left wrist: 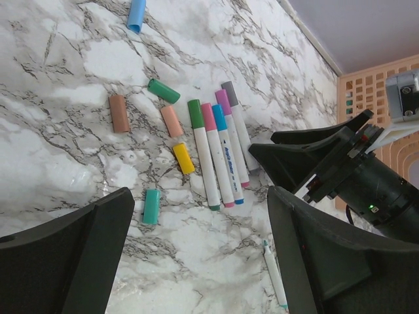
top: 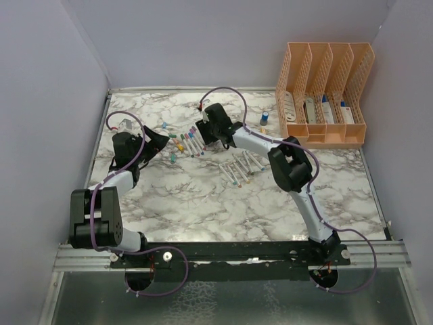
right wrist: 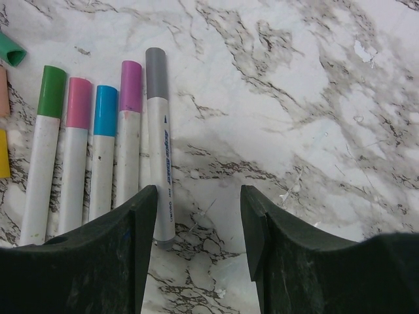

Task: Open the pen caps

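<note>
The left gripper (left wrist: 200,199) stands wide apart and empty over loose pen caps (left wrist: 172,121) scattered on the marble table (left wrist: 65,59); just right of them five capped pens (left wrist: 218,157) lie side by side, beside the right gripper (right wrist: 198,196), likewise spread, holding nothing

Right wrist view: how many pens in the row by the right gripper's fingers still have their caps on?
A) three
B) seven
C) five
C: five pens lie side by side, each one closed, with a green cap, pink cap, blue cap, purple cap and grey cap.
</note>
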You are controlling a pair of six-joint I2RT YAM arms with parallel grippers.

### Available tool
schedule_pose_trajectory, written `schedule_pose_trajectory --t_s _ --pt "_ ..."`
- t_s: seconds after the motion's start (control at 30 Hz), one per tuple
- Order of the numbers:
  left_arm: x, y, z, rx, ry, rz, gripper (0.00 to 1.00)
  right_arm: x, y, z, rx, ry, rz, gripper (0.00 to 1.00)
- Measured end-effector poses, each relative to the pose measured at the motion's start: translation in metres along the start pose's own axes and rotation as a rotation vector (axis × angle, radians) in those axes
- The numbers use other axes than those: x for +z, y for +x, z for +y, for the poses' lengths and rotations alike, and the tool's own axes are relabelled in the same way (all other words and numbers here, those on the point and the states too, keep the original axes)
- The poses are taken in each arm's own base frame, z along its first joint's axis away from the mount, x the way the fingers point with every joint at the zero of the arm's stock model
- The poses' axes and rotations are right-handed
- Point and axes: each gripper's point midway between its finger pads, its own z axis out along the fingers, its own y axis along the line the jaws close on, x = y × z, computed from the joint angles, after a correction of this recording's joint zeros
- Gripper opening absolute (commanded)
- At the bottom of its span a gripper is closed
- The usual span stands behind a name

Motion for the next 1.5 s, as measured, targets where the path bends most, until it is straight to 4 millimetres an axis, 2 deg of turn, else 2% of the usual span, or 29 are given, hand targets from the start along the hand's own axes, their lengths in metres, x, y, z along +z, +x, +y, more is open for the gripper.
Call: schedule_pose_trajectory --t_s 0.37,0.93,1.27,1.5 --pt "-0.001 0.0 0.0 -0.016 -0.003 0.002 0.86 0.003 0.004 0.001 -0.001 -0.006 0.007 0.52" --pt "-0.003 -0.001 -0.005 -0.038 0.013 0.007 0.86 0.007 0.01 0.006 -0.005 -0.034 0.02 0.44" --pt "-0.004 -0.002 -0.01 -0.055 0.027 0.009 0.86 0.008 0.012 0.01 0.004 -0.049 0.024 0.24" --pt "-0.004 0.0 -0.013 -0.068 0.037 0.019 0.86 0.011 0.011 0.011 0.022 -0.049 0.02 0.02"
